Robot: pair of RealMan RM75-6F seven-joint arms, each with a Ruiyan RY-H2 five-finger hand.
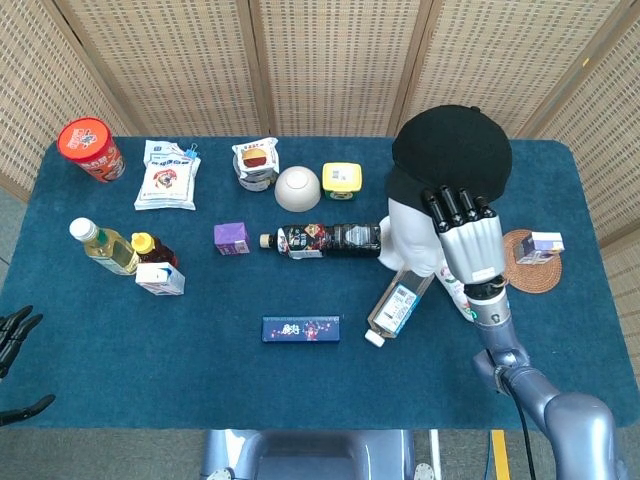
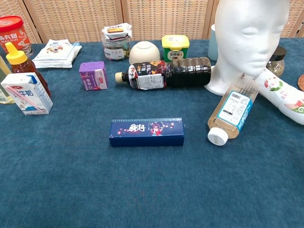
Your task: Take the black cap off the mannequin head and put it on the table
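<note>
Fabric is what matters here — the black cap (image 1: 452,148) looks soft and light, the kind of thing that folds under pressure and is unlikely to slip, so a hold at the brim or front edge seems the sensible place. And that is about where the right hand (image 1: 468,244) has it: in the head view, right of centre, the fingers (image 1: 457,205) reach up over the cap's near edge and appear to grip it there, dark fingertips against the dark cloth, so the exact contact is hard to read. The cap sits in the upper right of the frame, above and just to the right of the mannequin head (image 1: 413,235), whose white face shows uncovered below it. The chest view agrees — bare white face, no cap in shot. Well clear of the tabletop (image 1: 200,330) for now. Left hand (image 1: 14,335) sits at the far lower-left edge, fingers apart, holding nothing.
</note>
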